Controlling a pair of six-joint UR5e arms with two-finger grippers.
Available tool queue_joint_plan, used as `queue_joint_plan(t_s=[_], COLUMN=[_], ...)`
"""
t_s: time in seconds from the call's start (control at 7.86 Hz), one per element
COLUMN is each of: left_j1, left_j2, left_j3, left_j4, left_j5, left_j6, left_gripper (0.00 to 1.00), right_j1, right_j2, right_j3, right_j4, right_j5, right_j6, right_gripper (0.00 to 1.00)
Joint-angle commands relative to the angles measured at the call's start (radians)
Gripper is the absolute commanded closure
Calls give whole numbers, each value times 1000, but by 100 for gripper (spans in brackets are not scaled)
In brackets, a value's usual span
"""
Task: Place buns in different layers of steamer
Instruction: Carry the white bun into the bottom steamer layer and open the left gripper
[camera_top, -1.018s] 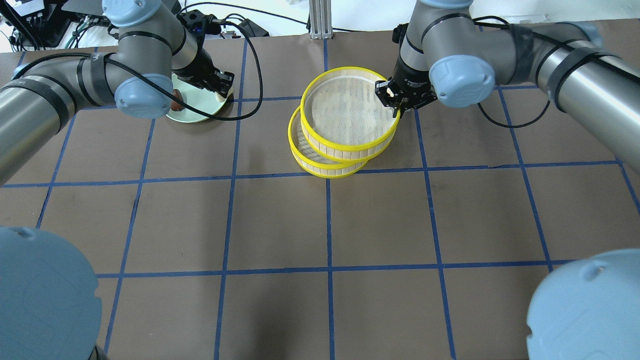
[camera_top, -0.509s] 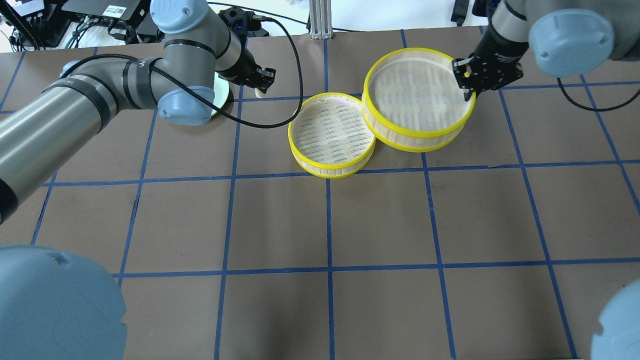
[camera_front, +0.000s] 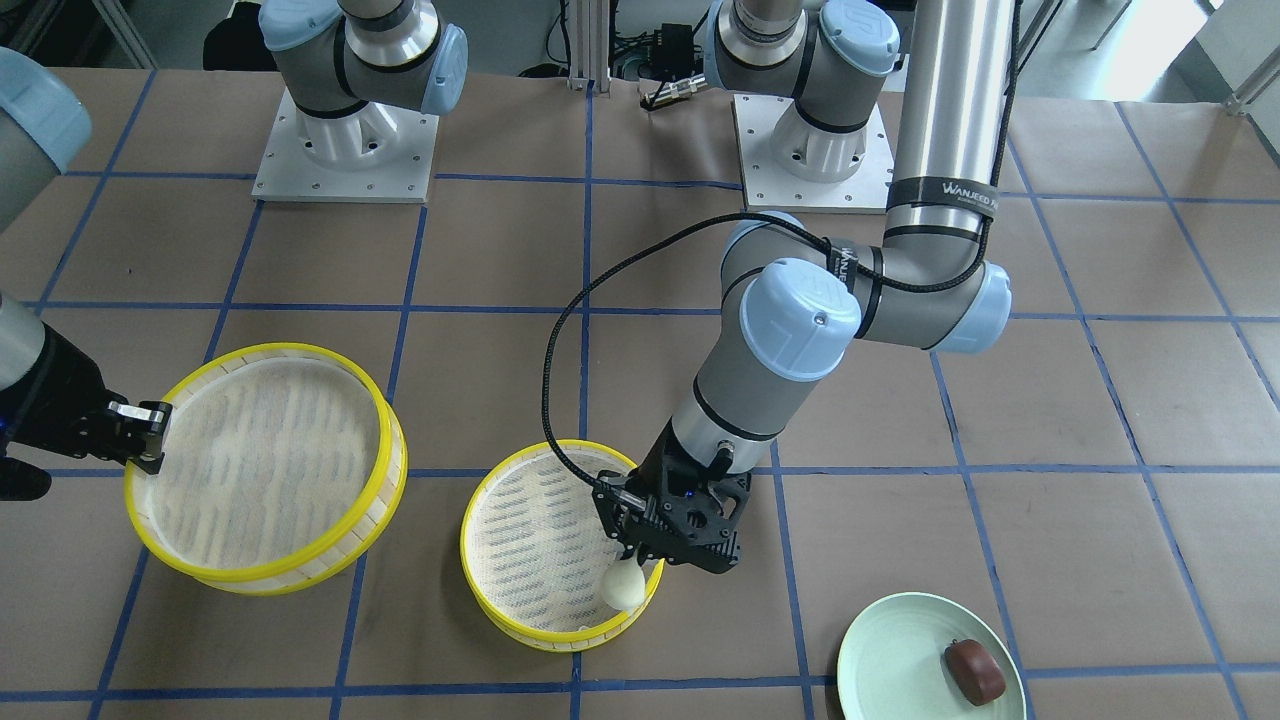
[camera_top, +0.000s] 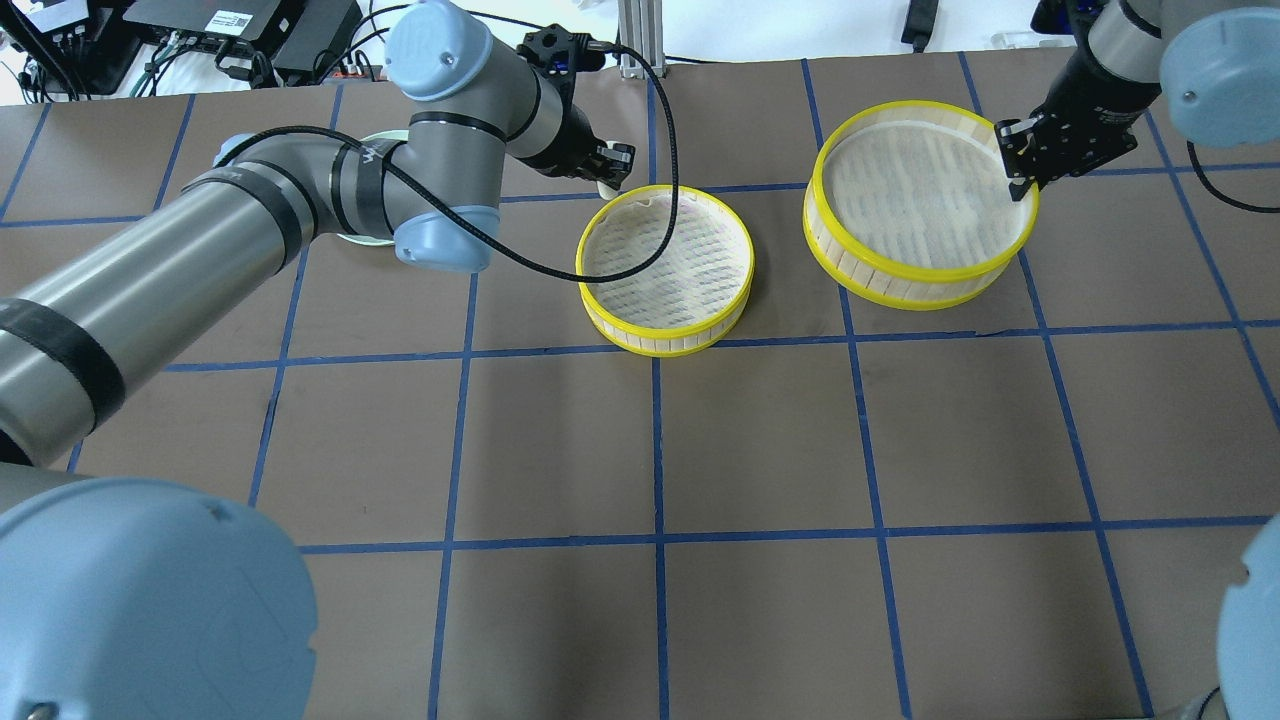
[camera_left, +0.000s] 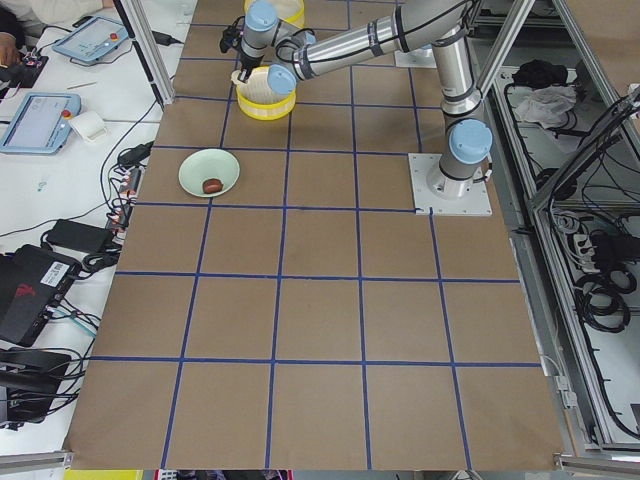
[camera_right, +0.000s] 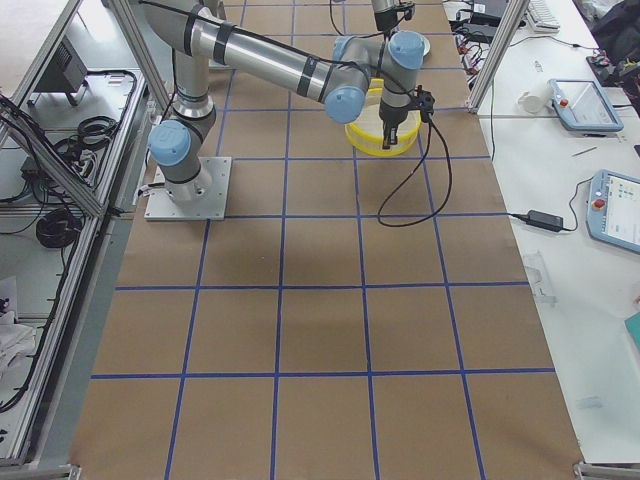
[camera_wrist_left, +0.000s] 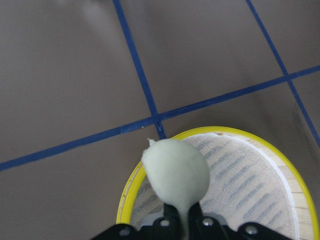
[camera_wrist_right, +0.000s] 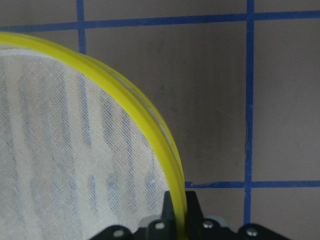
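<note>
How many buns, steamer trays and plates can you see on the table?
Buns: 2, a white bun and a brown bun
Steamer trays: 2, the middle tray and the side tray
Plates: 1, the green plate
Total: 5

the overhead view looks forward and down from behind the robot's shoulders onto the worktop (camera_top: 760, 440); the front-facing view looks steeply down from the opposite side, so left and right swap. the two side views stand far back at the worktop's ends — looking along it. the wrist cameras sit close: left over the cream bun (camera_wrist_left: 175, 172), right at the right tray (camera_wrist_right: 65, 150) rim. overhead and front-facing share the right tray and the middle tray (camera_top: 700, 260).
</note>
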Motion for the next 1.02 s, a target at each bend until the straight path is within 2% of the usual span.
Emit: queue_joint_plan(t_s=[0.0, 0.13, 0.25, 0.51, 0.64, 0.76, 0.89], left_j1=[-63, -71, -71, -73, -73, -77, -79], left_j2=[-77, -88, -102, -113, -113, -110, -105], left_j3=[2, 0, 0, -13, -15, -15, -14], left_j4=[68, 69, 67, 64, 55, 53, 52], left_j5=[-21, -19, -18, -15, -15, -15, -13], left_j6=[0, 0, 0, -41, -69, -100, -120], left_gripper=[100, 100, 88, 51, 21, 0, 0], right_j1=[-46, -46, -46, -46, -46, -46, -46], right_j2=[13, 14, 16, 16, 16, 16, 16], right_j3=[9, 9, 9, 10, 10, 10, 10], right_j4=[-2, -2, -2, -2, -2, -2, -2], right_j5=[0, -2, -2, 0, -2, 0, 0], right_j6=[-49, -54, -52, -52, -52, -52, -54], right_gripper=[100, 100, 100, 100, 100, 100, 100])
